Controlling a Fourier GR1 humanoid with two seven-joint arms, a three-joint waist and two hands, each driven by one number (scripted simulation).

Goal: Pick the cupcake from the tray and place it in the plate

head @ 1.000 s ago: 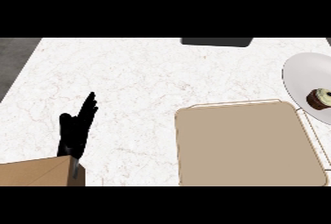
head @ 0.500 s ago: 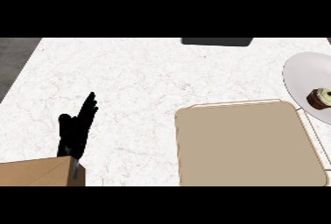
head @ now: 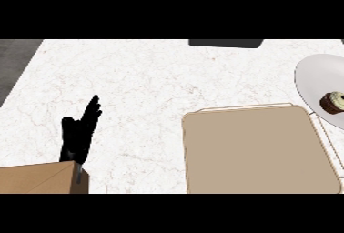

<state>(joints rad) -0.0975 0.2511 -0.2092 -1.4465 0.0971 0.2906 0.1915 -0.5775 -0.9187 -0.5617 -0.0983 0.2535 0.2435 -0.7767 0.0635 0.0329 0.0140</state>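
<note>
Cupcake: small brown cupcake with pale top [head: 333, 102] already sits on the round white plate [head: 316, 77], far right.
Tray: flat tan tray [head: 259, 150] bare.
Left robot hand [head: 79, 132]: fingers straight, holding nothing, resting on the white marble bench [head: 148, 77]; cupcake lies well apart, to its right.
Right robot hand: not visible.

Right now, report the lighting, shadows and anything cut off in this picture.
Head view: even, flat light with no glare; the plate is cut by the right edge, cupcake on it; the tray casts almost no shadow; left hand open at lower left.
</note>
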